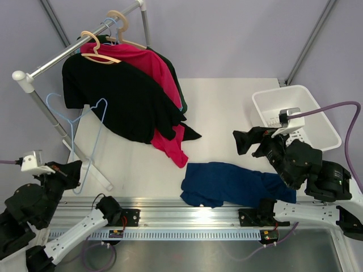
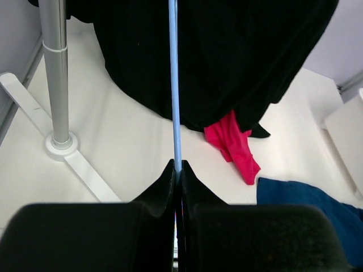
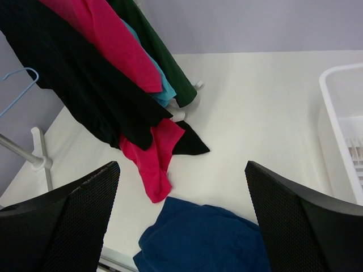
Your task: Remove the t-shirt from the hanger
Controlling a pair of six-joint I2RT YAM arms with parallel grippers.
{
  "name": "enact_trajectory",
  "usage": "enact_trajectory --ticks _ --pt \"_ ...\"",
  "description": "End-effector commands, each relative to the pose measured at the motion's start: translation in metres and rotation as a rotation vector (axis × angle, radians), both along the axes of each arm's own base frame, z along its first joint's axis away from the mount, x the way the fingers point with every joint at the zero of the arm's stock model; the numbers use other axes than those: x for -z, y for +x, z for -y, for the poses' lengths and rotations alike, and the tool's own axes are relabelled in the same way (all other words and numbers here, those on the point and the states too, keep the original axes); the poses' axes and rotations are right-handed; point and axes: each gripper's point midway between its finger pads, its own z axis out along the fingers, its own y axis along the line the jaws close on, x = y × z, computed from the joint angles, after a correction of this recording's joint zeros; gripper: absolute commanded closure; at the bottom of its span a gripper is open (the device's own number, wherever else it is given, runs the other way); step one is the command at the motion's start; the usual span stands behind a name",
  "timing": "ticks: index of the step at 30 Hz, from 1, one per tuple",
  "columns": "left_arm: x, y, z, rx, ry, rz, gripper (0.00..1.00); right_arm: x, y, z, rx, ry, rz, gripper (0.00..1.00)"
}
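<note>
Left pincer [image 2: 177,169] clamped together on the blue wire hanger [image 2: 174,85], nothing hanging on it. Right pincer [image 3: 181,167] wide apart, empty, above the navy t-shirt [image 1: 232,184], which lies crumpled on the counter [image 1: 227,107] at its near edge. Shirt's off, so the task looks basically done. Probably only putting the hanger back on the rail and letting go is left.

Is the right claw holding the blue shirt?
No, the right claw is open and empty; the blue shirt lies on the table.
</note>
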Motion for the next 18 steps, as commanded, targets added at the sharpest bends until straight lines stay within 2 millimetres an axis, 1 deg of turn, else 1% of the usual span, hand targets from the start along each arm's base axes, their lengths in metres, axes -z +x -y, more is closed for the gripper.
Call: enact_trajectory --ticks 1,2,4,7,9,11,13,14,15,17,18 --pt "-0.022 0.03 0.012 -0.095 -0.04 0.034 1.0 -0.001 0.005 0.0 0.033 -0.017 0.004 0.0" --pt "-0.026 0.035 0.017 -0.089 -0.047 0.046 1.0 0.003 0.006 -0.003 0.036 -0.032 0.002 0.0" --pt "-0.026 0.046 0.029 -0.08 -0.028 0.025 1.0 0.008 0.008 -0.006 0.038 -0.055 0.003 0.01" --pt "-0.026 0.054 0.036 -0.093 -0.005 -0.003 1.0 0.011 0.01 -0.008 0.042 -0.069 0.005 0.0" --pt "-0.028 0.058 0.033 -0.134 -0.007 -0.002 1.0 0.012 0.01 -0.009 0.04 -0.072 0.004 0.01" --pt "-0.036 0.059 0.028 -0.154 -0.02 0.03 1.0 0.013 0.01 -0.01 0.04 -0.076 0.005 0.01" --pt "-0.048 0.057 0.023 -0.165 -0.02 0.055 1.0 0.015 0.01 -0.01 0.039 -0.08 0.006 0.0" --pt "-0.052 0.059 0.023 -0.175 -0.001 0.053 1.0 0.015 0.01 -0.01 0.038 -0.077 0.006 0.0" --pt "-0.061 0.058 0.019 -0.179 0.0 0.065 1.0 0.016 0.01 -0.01 0.037 -0.082 0.007 0.0" --pt "-0.066 0.06 0.017 -0.197 0.039 0.058 1.0 0.018 0.01 -0.01 0.039 -0.085 0.005 0.01" --pt "-0.074 0.06 0.016 -0.201 0.037 0.068 1.0 0.019 0.01 -0.011 0.039 -0.087 0.005 0.01"
